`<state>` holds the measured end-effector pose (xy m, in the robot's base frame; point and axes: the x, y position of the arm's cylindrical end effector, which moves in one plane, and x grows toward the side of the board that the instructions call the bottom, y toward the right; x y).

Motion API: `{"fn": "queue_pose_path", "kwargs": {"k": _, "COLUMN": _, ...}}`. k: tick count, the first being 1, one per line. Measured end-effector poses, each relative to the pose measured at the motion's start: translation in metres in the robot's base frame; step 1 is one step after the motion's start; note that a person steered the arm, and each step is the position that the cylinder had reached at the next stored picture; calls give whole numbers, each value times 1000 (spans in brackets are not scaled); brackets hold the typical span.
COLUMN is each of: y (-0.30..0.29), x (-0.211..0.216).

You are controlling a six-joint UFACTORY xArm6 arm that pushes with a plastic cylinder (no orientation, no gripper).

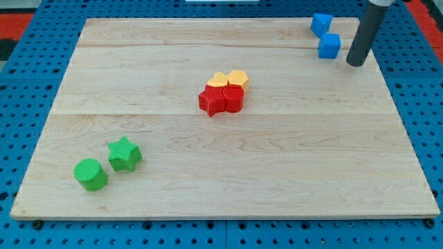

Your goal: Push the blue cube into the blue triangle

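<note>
Item 1, your rod: a straight dark rod entering from the view's top right. There is no pincer on this arm, so you have nothing to read as wide, narrow or holding. My tip [355, 63] rests on the board just to the view's right of the blue cube, with a narrow gap between them.

Item 2, blue cube [329, 45]: your task block, near the view's top right corner of the wooden board [208, 173].

Item 3, blue triangle [320, 23]: just above and slightly left of the cube, by the board's top edge. The two look very close or touching at a corner; you cannot tell which.

Item 4, centre cluster: two yellow blocks [230, 79] side by side, shapes unclear, with a red star-like block [212, 102] and a second red block [232, 98] packed directly below them, all touching.

Item 5, view's bottom left: a green cylinder [91, 173] and, just to its upper right, a green star [124, 153], near each other but apart.
</note>
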<state>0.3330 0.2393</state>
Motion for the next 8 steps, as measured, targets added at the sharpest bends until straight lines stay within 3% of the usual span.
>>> {"fn": "queue_pose_path", "kwargs": {"k": 3, "y": -21, "x": -47}}
{"fn": "queue_pose_path", "kwargs": {"k": 6, "y": -40, "x": -64}}
{"fn": "queue_pose_path", "kwargs": {"k": 8, "y": -47, "x": -41}}
